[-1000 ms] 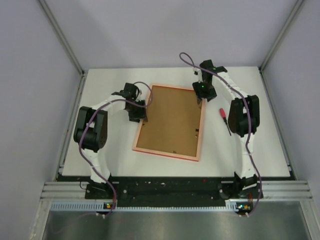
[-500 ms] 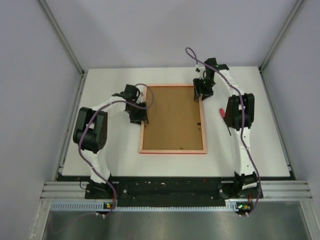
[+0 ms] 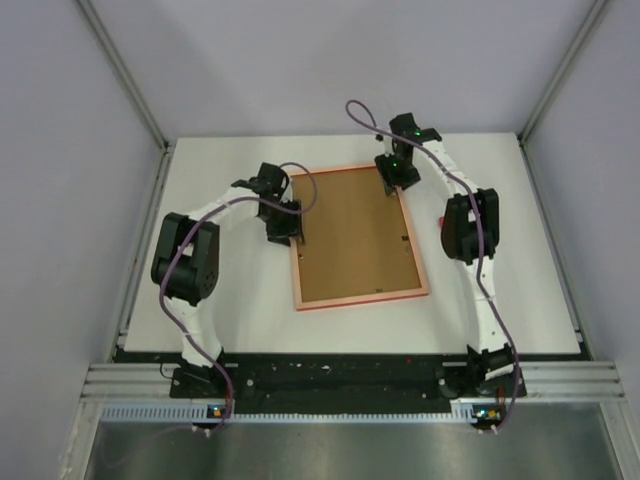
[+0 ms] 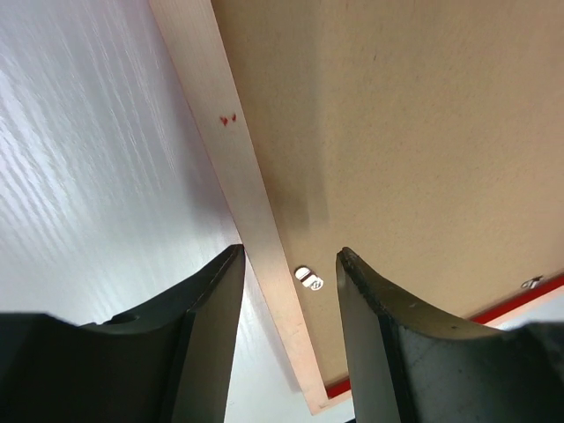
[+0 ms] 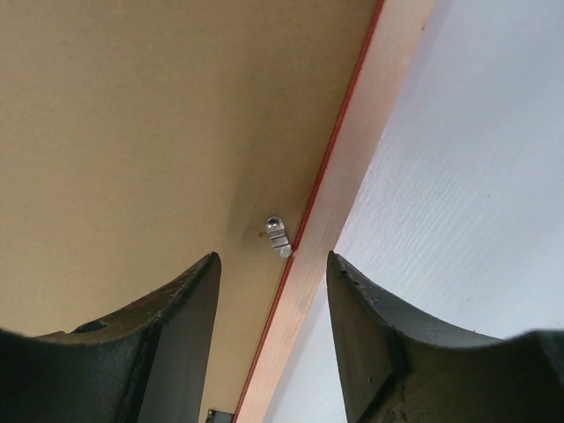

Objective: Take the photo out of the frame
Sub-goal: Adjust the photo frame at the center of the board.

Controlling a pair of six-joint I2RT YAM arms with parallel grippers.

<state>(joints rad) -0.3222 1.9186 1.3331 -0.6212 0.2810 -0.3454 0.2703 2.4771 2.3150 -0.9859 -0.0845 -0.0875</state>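
Note:
The frame (image 3: 355,240) lies face down on the white table, showing its brown back and pale reddish rim, its near end swung to the right. The photo is hidden under the back. My left gripper (image 3: 283,230) stands at the frame's left edge. In the left wrist view its jaws (image 4: 289,254) are open and straddle the rim (image 4: 238,167), with a small metal clip (image 4: 309,278) between them. My right gripper (image 3: 391,180) is at the far right corner, also open (image 5: 272,259), astride the rim (image 5: 352,159) beside another clip (image 5: 278,236).
The white table (image 3: 220,300) is bounded by grey walls on the left, back and right, with metal rails at their feet. A purple cable (image 3: 362,118) loops above the right arm. Both arm bases sit on the black bar at the near edge.
The frame has turned on the table: its near end swung from the left to the right. Both grippers shifted with it, the right one moving left along the far edge.

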